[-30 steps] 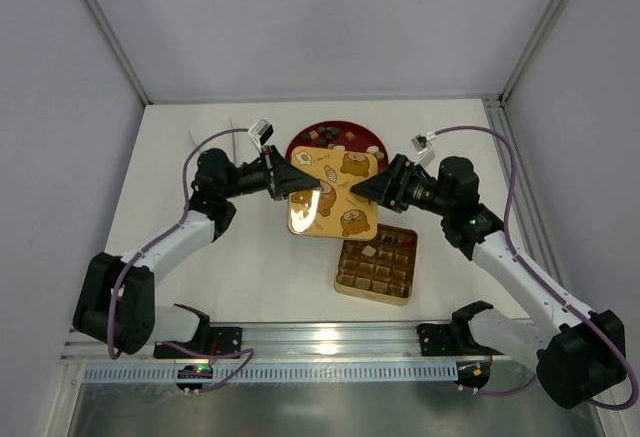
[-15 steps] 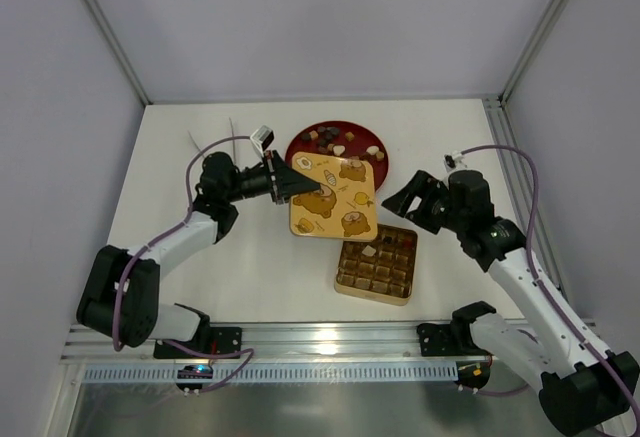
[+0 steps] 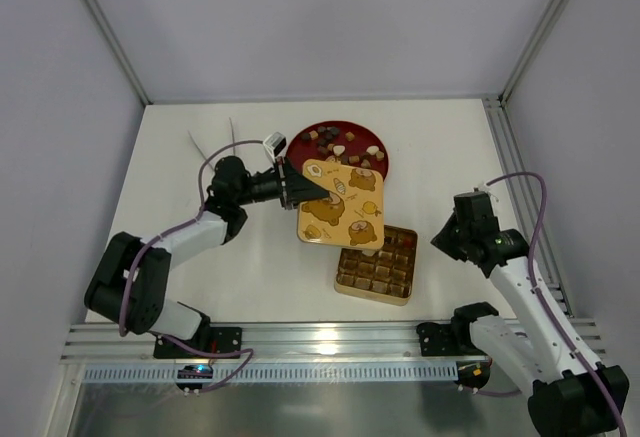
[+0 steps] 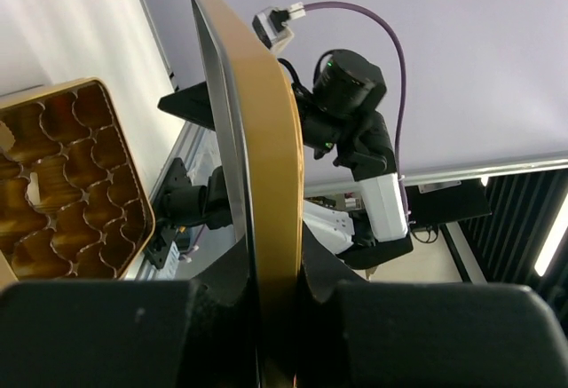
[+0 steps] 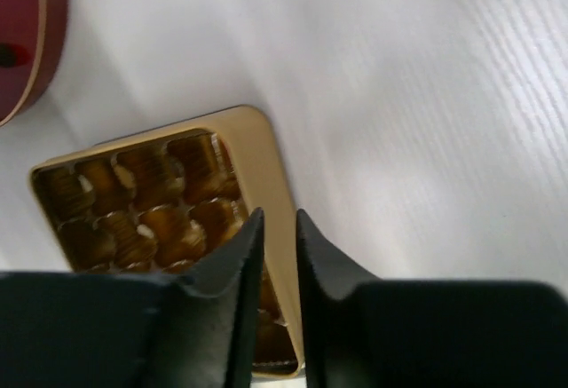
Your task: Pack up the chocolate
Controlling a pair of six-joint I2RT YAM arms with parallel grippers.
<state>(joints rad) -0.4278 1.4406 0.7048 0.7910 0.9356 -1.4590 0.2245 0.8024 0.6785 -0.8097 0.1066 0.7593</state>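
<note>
My left gripper (image 3: 300, 189) is shut on the left edge of a gold tin lid (image 3: 340, 205) printed with bears, holding it tilted above the table. In the left wrist view the lid (image 4: 266, 184) stands edge-on between my left gripper (image 4: 275, 273). The chocolate (image 3: 338, 144) lies as several small pieces on a round red plate (image 3: 300, 143) behind the lid. A square gold tin (image 3: 372, 297) with a grid of cells sits in front, a cream piece (image 3: 371, 251) in one cell. My right gripper (image 3: 440, 241) hovers right of the tin, jaws narrowly open and empty.
In the right wrist view my right gripper (image 5: 280, 219) hangs over the tin's right rim (image 5: 266, 153), with the red plate (image 5: 27, 42) at the upper left. White table stretches to the right. Enclosure walls and metal posts ring the table.
My right gripper has let go of the lid, drawn back to the right and toward the front, and narrowed its jaws. My left gripper has carried the lid rightward, partly over the tin.
</note>
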